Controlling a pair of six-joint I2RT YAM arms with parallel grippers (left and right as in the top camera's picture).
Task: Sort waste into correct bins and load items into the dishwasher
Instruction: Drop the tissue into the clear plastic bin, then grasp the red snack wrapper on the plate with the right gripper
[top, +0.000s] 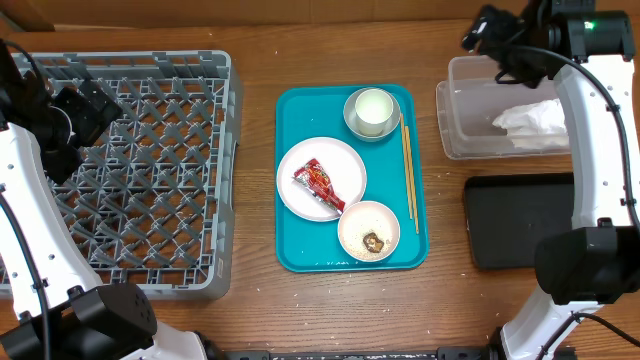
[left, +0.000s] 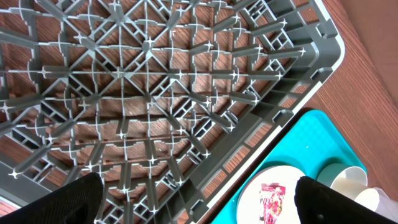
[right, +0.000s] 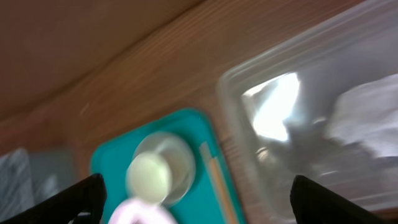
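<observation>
Waste is lying nearest the robot as a small brown food scrap (top: 373, 241) in the smaller white dish (top: 355, 222) at the near end of the teal serving tray (top: 297, 255). The black tray (top: 515, 225) is waiting bare on the tabletop (top: 255, 300) to the right, presumably as one of the bins. Further out, the red wrapper (top: 320, 186) is resting on the large plate (top: 340, 158) and the chopsticks (top: 409, 170) are lying along the serving tray's right edge, so each dish is probably needing its waste cleared before going into the grey rack (top: 228, 180) on the left, which is holding nothing. The left hand (left: 199, 202) is hovering over that rack with its fingers (left: 50, 199) spread wide, gripping nothing, likely parked. Farthest away, the white cup (top: 372, 108) is nesting in the grey bowl (top: 349, 120). The right hand (right: 199, 202), also spread and holding nothing, is hanging near the far-left corner of the clear tub (top: 460, 140), where the white napkin (top: 530, 120) is lying inside.
</observation>
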